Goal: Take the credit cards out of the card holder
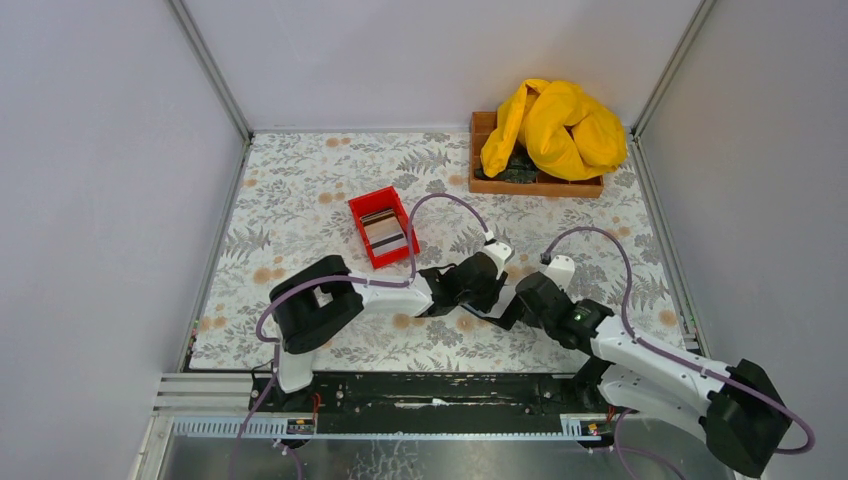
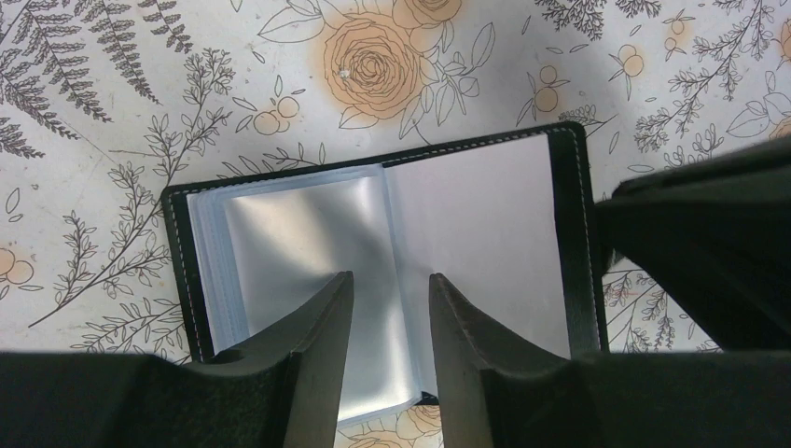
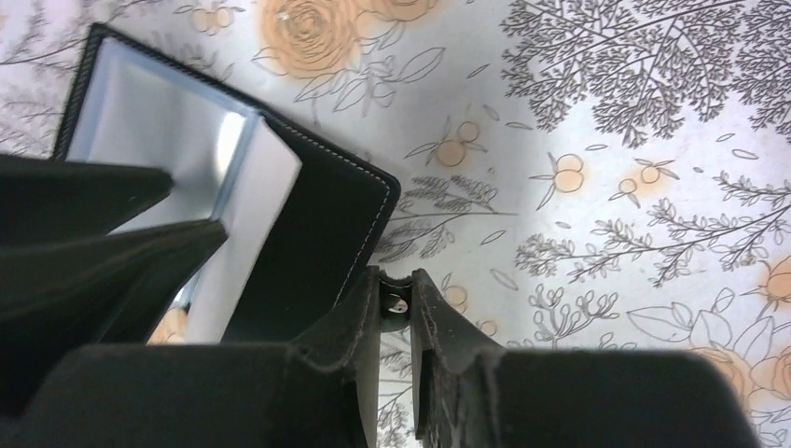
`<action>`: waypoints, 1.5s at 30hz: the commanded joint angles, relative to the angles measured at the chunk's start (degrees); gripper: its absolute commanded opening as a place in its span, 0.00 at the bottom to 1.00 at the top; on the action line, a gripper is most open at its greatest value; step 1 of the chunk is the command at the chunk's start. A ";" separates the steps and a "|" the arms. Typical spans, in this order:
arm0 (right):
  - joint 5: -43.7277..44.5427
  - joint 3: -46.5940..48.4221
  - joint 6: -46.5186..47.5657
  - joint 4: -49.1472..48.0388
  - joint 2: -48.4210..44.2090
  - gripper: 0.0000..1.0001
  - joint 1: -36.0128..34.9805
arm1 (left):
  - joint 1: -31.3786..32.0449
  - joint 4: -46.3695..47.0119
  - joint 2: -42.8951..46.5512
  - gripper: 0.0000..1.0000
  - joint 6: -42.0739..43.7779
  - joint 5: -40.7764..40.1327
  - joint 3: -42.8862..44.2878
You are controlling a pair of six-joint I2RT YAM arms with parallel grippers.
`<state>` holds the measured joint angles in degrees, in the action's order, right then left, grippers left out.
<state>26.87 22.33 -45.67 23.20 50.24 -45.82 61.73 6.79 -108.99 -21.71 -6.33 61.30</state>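
Observation:
The card holder (image 2: 485,224) lies open on the flowered tablecloth, black outside with grey-blue inner faces and a stack of clear sleeves (image 2: 298,233). My left gripper (image 2: 392,285) hangs open just over its middle fold, with nothing between the fingers. My right gripper (image 3: 398,280) is shut on the small black snap tab at the edge of the holder's cover (image 3: 317,233). From above, both grippers (image 1: 478,283) (image 1: 520,300) meet mid-table and partly hide the holder. Credit cards (image 1: 382,230), tan, white and dark-striped, lie in the red bin.
The red bin (image 1: 362,212) stands just behind the left arm. A wooden tray (image 1: 490,183) holding a yellow cloth (image 1: 555,125) sits at the back right. White walls close in the cloth on three sides.

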 commanded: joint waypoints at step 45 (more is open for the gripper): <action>-19.04 -0.48 8.96 -20.78 5.56 0.00 9.35 | 0.18 0.74 1.38 0.39 -1.35 0.54 -0.63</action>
<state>9.93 23.49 -35.16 8.60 55.07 -36.60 61.73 6.02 -109.62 -22.46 -6.15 61.67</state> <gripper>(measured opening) 0.011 0.391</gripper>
